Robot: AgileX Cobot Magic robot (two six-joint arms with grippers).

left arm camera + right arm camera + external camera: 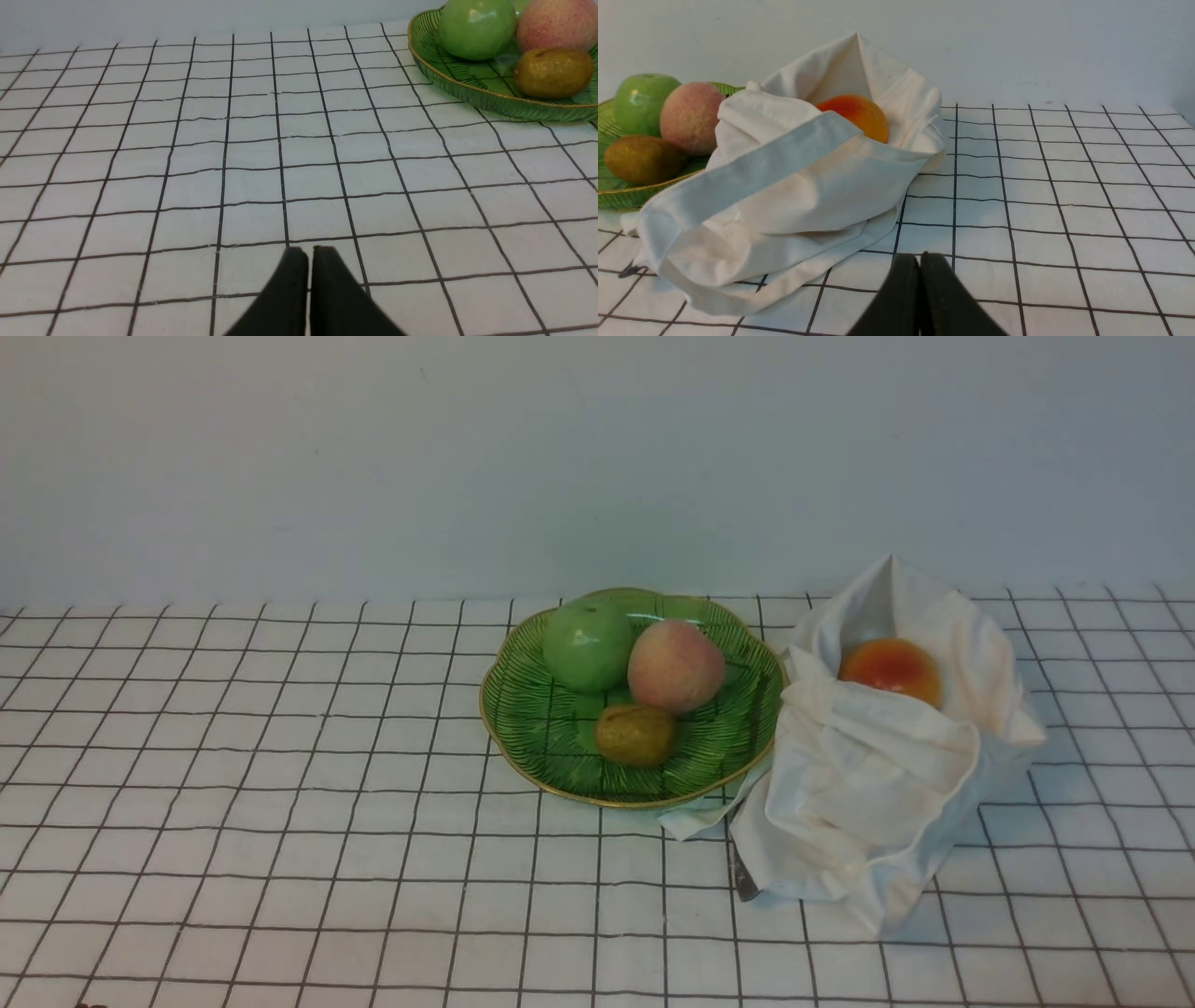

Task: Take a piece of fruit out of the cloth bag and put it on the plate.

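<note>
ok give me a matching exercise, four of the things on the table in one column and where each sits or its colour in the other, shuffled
1. apple
2. peach
3. orange-red fruit
4. cloth bag

a. white, crumpled, right of the plate
b. pink, on the plate
c. green, on the plate
d. inside the bag

Pairs: 1-c, 2-b, 3-d, 4-a

No readable text in any view.
The green plate [523, 728], the cloth bag [868, 803], the fruit and the checked tablecloth [280, 803] carried no words, labels, brand marks or numbers.
</note>
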